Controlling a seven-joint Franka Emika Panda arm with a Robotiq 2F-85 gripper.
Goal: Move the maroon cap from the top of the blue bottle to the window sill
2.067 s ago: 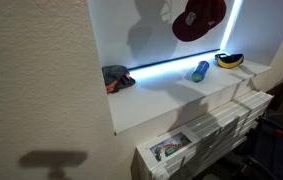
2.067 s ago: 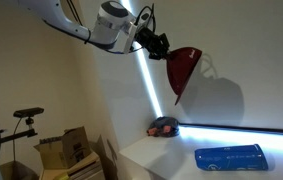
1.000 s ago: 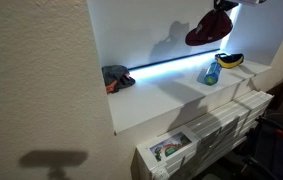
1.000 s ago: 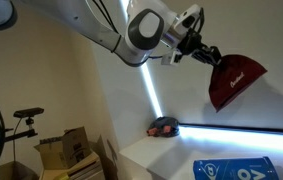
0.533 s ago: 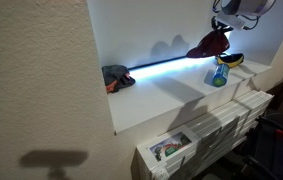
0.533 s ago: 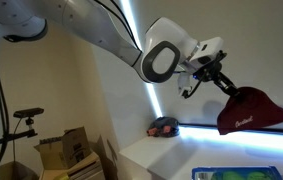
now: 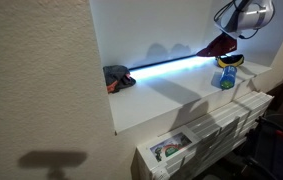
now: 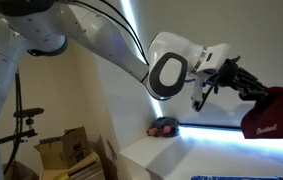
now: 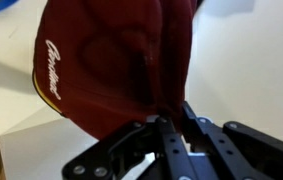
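My gripper (image 8: 249, 86) is shut on the maroon cap (image 8: 273, 113), which hangs from the fingers in the air above the white window sill (image 7: 171, 95). In an exterior view the cap (image 7: 219, 44) hangs at the sill's far right, just above the blue bottle (image 7: 227, 76), which lies on its side there. In the wrist view the cap (image 9: 101, 60) fills the upper frame, with white lettering on its side, pinched between the black fingers (image 9: 171, 112).
A grey and red bundle of cloth (image 7: 117, 77) lies at the left of the sill; it also shows in an exterior view (image 8: 164, 127). A yellow and black cap (image 7: 231, 60) lies behind the bottle. A white radiator (image 7: 206, 135) stands below the sill.
The arm has carried the maroon cap rightward and down, from high above the sill's middle to just over its right end. The blue bottle's image has shifted right but the bottle still lies on its side.
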